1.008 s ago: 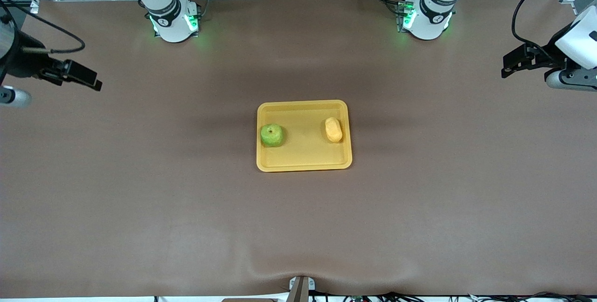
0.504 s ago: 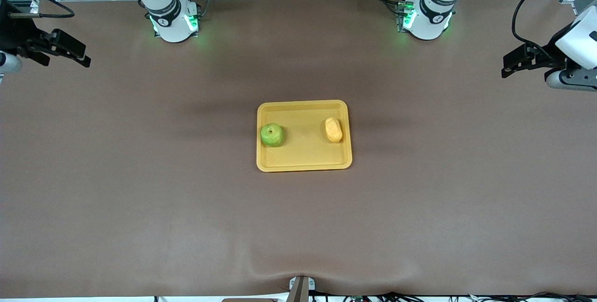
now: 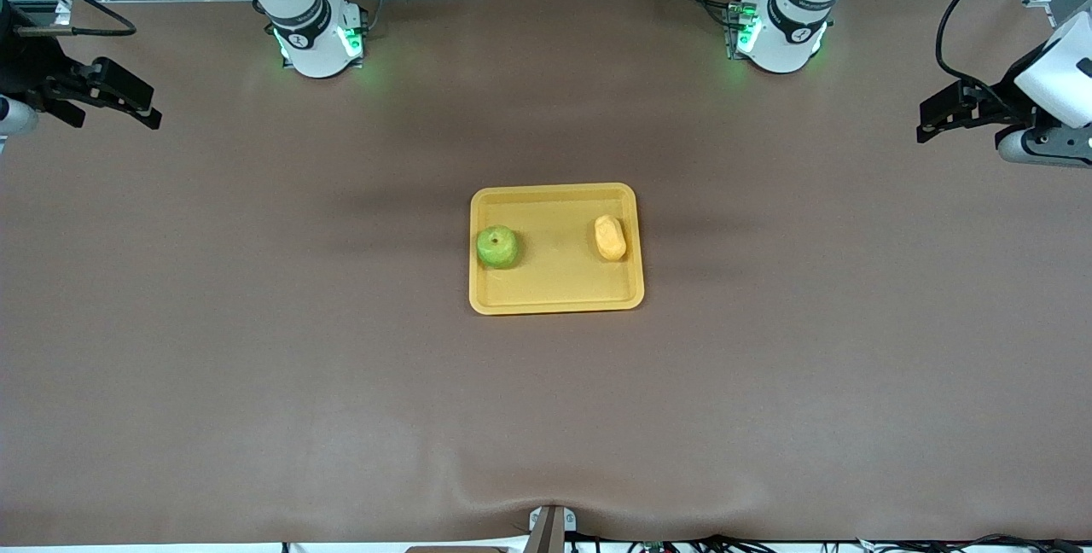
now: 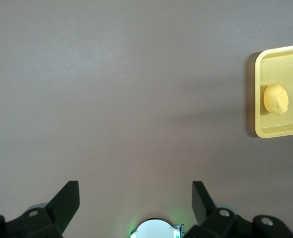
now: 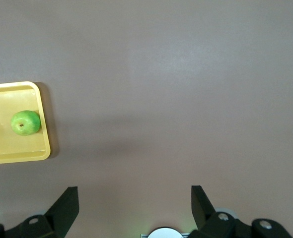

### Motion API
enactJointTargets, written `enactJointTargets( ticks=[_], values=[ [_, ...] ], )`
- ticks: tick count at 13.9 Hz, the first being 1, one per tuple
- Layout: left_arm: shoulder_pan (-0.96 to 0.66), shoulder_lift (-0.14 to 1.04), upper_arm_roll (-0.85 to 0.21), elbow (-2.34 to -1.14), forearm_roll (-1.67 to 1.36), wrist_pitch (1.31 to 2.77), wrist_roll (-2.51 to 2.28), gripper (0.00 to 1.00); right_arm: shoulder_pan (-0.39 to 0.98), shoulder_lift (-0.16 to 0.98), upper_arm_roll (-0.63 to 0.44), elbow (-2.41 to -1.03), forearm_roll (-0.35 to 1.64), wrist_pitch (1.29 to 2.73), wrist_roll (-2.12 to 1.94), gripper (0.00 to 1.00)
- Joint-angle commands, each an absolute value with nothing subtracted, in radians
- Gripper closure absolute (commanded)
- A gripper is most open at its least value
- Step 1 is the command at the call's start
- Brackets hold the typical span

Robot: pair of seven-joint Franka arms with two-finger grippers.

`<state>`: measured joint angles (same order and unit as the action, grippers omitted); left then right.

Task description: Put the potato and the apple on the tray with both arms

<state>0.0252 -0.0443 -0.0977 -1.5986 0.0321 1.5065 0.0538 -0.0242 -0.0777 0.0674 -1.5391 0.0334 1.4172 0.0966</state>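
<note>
Yellow-orange tray [image 3: 554,297] with apple [image 3: 497,247], potato [image 3: 610,237]

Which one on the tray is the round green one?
The apple, on the tray toward the right arm's end. The potato beside it is oblong and yellow-orange, toward the left arm's end.

tray [image 4: 280,133] cut by left wrist view's edge, both arms cropped

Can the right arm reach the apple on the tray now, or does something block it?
Probably yes. The apple sits uncovered on the tray, at the right arm's end of it, apart from the potato. The right gripper is open over bare table.
</note>
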Motion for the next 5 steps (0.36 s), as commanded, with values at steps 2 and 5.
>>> enactJointTargets(
  ticks=[2, 5],
  values=[
    [0.032, -0.043, -0.1, -1.592, 0.012, 1.493, 0.043, 0.0, -0.035, -0.098, 0.072, -1.559, 0.015, 1.468, 0.08, 0.0],
    [0.031, -0.043, -0.1, -1.592, 0.012, 1.493, 0.04, 0.0, -0.04, -0.097, 0.071, -1.562, 0.006, 1.488, 0.077, 0.0]
  ],
)
